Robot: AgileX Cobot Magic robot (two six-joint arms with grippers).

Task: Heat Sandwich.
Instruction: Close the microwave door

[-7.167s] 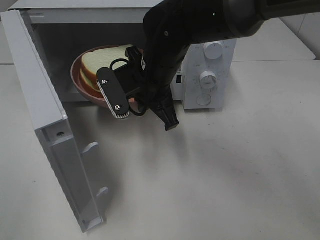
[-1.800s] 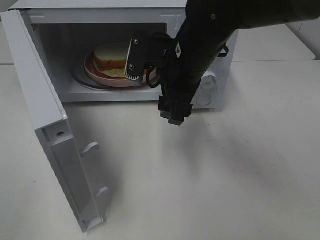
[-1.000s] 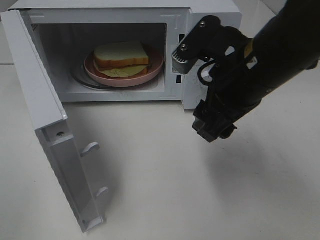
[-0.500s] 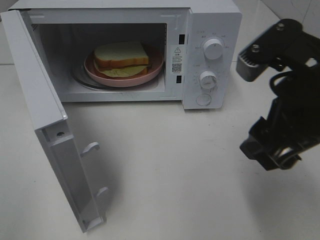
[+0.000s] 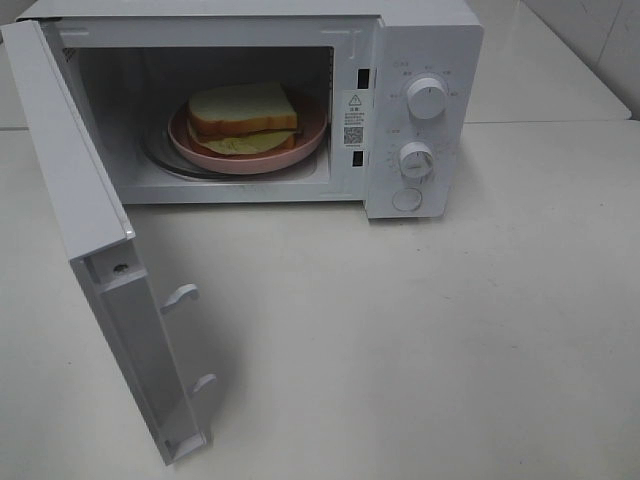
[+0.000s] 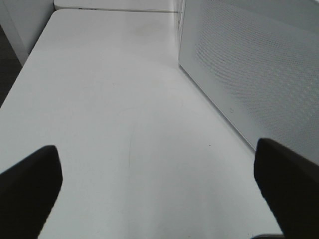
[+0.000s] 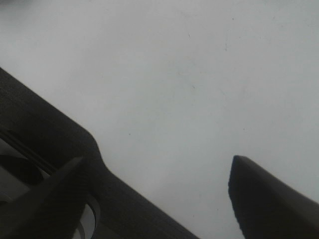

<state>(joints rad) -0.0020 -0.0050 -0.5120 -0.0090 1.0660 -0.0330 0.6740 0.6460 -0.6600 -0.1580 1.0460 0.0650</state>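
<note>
1. Pale bread is showing from the open microwave (image 5: 425, 40), where the sandwich (image 5: 243, 112) is sitting flat on a pink plate (image 5: 312, 135), toward 11 o'clock in the high view.
2. Its door (image 5: 90, 220) is hanging wide at 8 o'clock, and two knobs (image 5: 427, 98) are facing out at 3 o'clock of the sandwich.
3. Neither arm is appearing in the high view; the table (image 5: 420, 340) in front of the oven is lying bare.
4. At the wrists, the left gripper (image 6: 158, 184) is hovering over the table beside the door's mesh panel with its fingers spread far apart and nothing between them.
5. Likewise, the right gripper (image 7: 155, 164) is hanging over plain tabletop, jaws parted and holding nothing.
6. By its look, the sandwich is light and soft: the bread is likely to crush under a pinch, and the yellow-green filling poking out at 6 o'clock could slide loose if tilted.
7. Handling is probably safest through the stiff plate, pinching its exposed rim at 4 o'clock and keeping it level; the glazed edge may be slick.
</note>
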